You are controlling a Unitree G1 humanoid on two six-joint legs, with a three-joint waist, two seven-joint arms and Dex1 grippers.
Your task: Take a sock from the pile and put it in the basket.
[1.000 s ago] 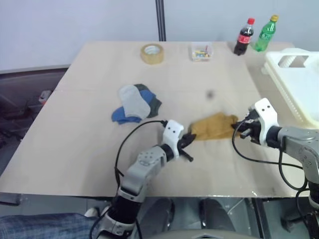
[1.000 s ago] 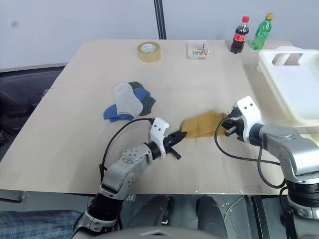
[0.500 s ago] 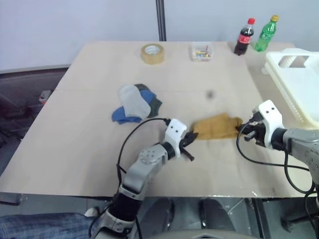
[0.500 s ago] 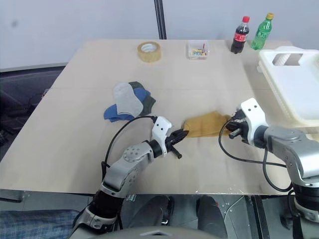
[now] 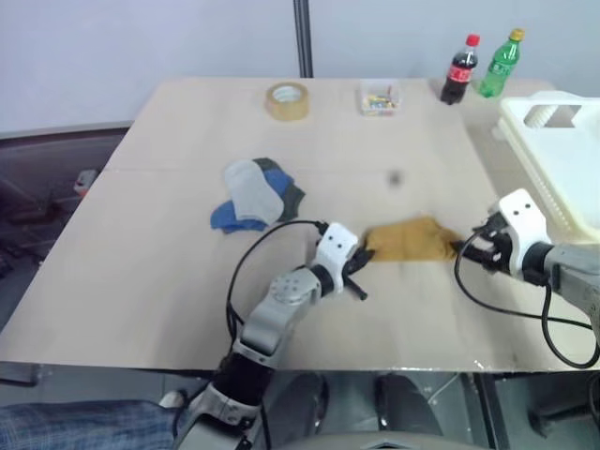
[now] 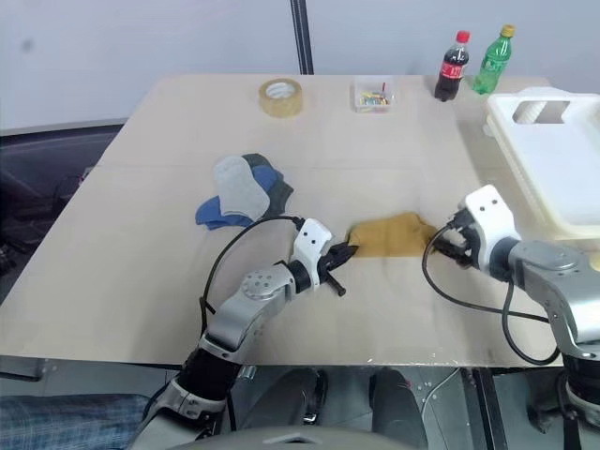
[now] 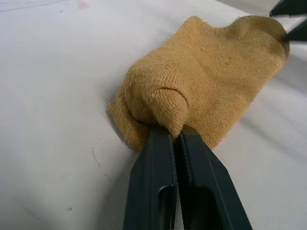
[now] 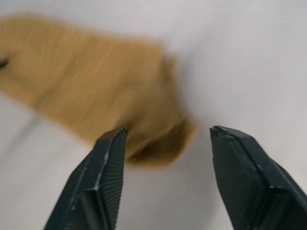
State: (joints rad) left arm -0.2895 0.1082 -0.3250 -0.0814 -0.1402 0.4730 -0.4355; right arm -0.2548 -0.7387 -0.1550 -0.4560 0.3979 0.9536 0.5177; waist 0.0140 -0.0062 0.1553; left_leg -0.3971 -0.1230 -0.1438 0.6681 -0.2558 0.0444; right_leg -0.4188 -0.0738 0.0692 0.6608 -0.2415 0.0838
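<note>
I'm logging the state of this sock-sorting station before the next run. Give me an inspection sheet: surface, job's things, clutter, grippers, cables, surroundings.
Surface: light wooden table, one small dark spot.
Job's things: sock pile of grey, blue and dark green socks left of centre; mustard sock lying apart, flat on the table; white basket at the right edge.
Clutter: tape roll, clear box of coloured bits, cola bottle and green bottle along the far edge.
Grippers: left gripper shut, pinching a fold of the mustard sock's end; right gripper open at the sock's other end.
Cables: black loops at both wrists.
Surroundings: pale wall, dark vertical post.
</note>
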